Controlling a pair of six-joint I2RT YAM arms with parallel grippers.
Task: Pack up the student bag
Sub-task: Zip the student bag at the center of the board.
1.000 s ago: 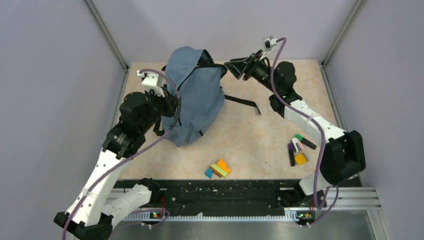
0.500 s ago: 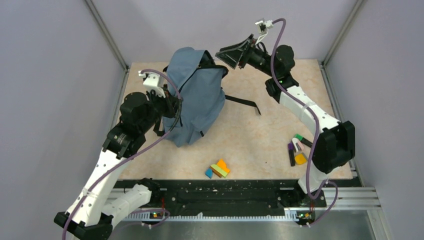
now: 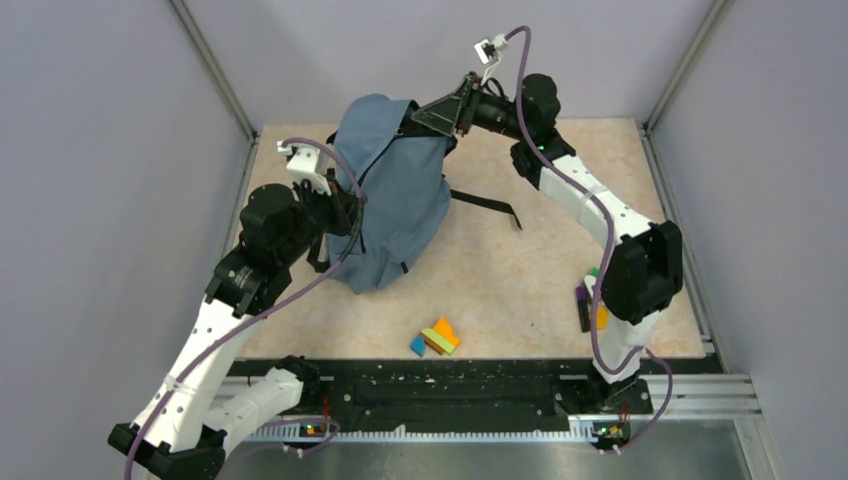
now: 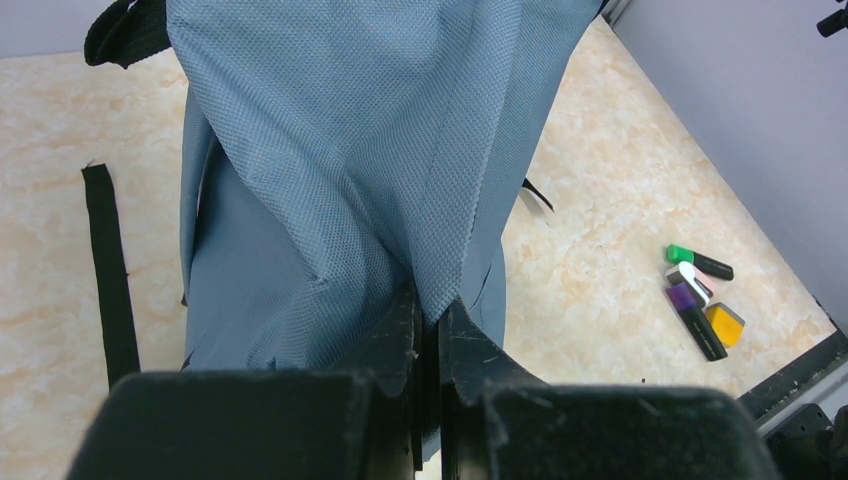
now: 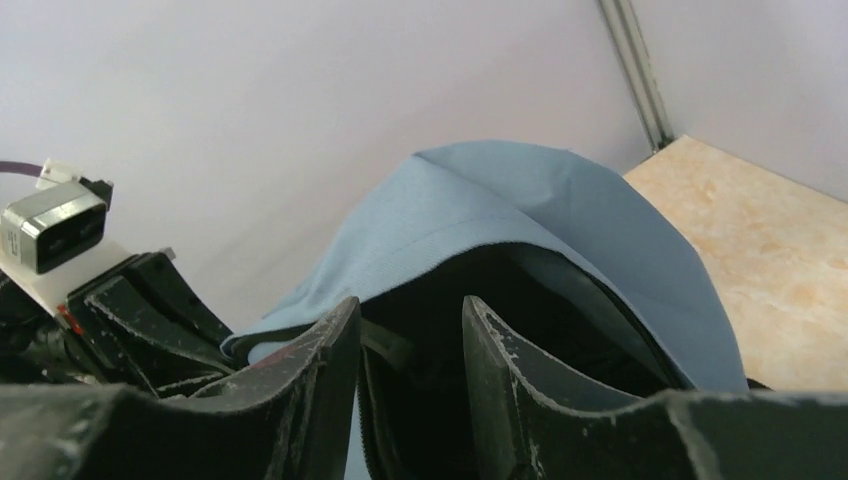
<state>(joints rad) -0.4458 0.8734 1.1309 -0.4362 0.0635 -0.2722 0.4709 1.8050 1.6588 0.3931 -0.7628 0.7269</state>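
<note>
Marble-look table (image 3: pixel 520 280), student bag (image 3: pixel 395 200) at 10 o'clock.
Left gripper (image 4: pixel 428 305) pinches bag fabric; right gripper (image 5: pixel 410 325) spread at its mouth.

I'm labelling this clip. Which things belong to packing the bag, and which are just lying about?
In the job: student bag; left gripper, shut on its fabric; right gripper, open at its mouth.
Lying about, untouched: markers; coloured blocks.
</note>
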